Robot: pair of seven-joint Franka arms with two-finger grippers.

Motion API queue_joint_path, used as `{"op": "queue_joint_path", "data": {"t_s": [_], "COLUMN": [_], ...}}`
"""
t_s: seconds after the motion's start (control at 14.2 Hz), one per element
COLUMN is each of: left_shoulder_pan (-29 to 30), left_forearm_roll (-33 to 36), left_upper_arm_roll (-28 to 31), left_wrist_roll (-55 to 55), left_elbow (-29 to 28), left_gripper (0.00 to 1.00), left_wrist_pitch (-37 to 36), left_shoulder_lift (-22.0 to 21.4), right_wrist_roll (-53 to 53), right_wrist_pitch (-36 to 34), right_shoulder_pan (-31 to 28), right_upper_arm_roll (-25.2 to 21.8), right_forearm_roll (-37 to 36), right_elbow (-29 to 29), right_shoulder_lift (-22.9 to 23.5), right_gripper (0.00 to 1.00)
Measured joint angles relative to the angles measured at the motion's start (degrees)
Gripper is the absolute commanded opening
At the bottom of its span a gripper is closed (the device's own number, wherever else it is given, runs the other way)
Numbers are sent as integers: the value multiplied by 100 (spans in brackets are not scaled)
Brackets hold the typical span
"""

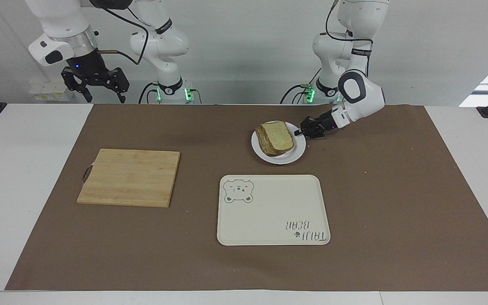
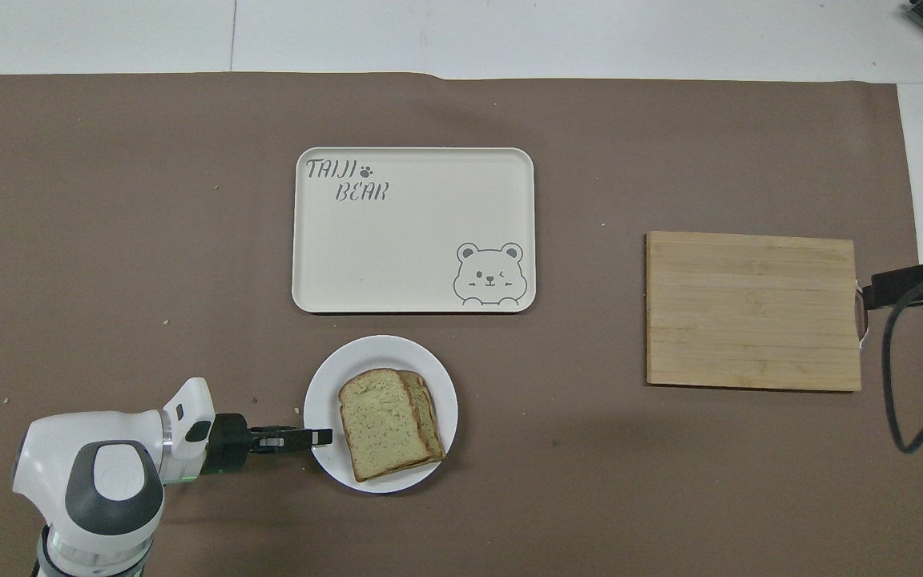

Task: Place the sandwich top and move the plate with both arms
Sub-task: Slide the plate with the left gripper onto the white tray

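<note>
A flat rectangular cutting board (image 1: pixel 128 177) of pale banded wood, with a small loop at 1 short edge, is laid on the matte brown mat (image 1: pixel 396 203) covering the white surface (image 1: pixel 28 169), toward the right arm's end. Above the mat's corner at that end, the right end effector (image 1: pixel 95 87) is held high on its white jointed arm, its black fingers (image 1: pixel 121 87) spread apart and nothing gripped.

Nearer the middle, a smooth cream rectangular tray (image 1: pixel 273 210) with rounded corners, a bear drawing and grey lettering is seen, with its long axis running along the surface from 1 arm's end to the other. Just beside it, nearer to the robots, the small round glossy white plate (image 1: pixel 276 157) is found. On the plate the sandwich top (image 1: pixel 278 135), a roughly square slice of pale speckled bread with a brown crust, is stacked on further bread, slightly offset, so that the lower crusts are exposed toward the right arm's end. In the overhead view the slice's rounded edge (image 2: pixel 365 379) is turned toward the tray, and its slightly longer axis is angled a little off the line from robots to tray.

The left end effector (image 1: pixel 298 132) is reached in low and nearly level at the plate's rim on the left arm's side, its fingers closing on that rim. The sandwich top is left just beside the fingertips, not touched by them.
</note>
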Motion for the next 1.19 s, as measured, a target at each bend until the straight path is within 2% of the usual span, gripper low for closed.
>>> {"op": "queue_joint_path", "data": {"t_s": [0.77,0.98,1.19], "left_shoulder_pan": [61,156,540], "left_forearm_roll": [-101,-100,-63], "left_upper_arm_roll": [66,79,94], "left_wrist_roll": [6,6,7], "left_elbow": [76,385,875], "left_gripper": [0,0,0], "left_wrist_pitch": [-243,-300,-837], "left_shoulder_lift": [-42,146,421], "right_wrist_roll": [-142,-142,-142], "right_wrist_pitch": [1,1,1], "right_shoulder_pan": [-18,-14,-15], "right_upper_arm_roll": [-11,32,38], "right_forearm_roll": [-39,-38,-38], "right_elbow": [-13,-12,-12], "right_shoulder_lift": [18,18,18], "right_gripper": [100,100,100]}}
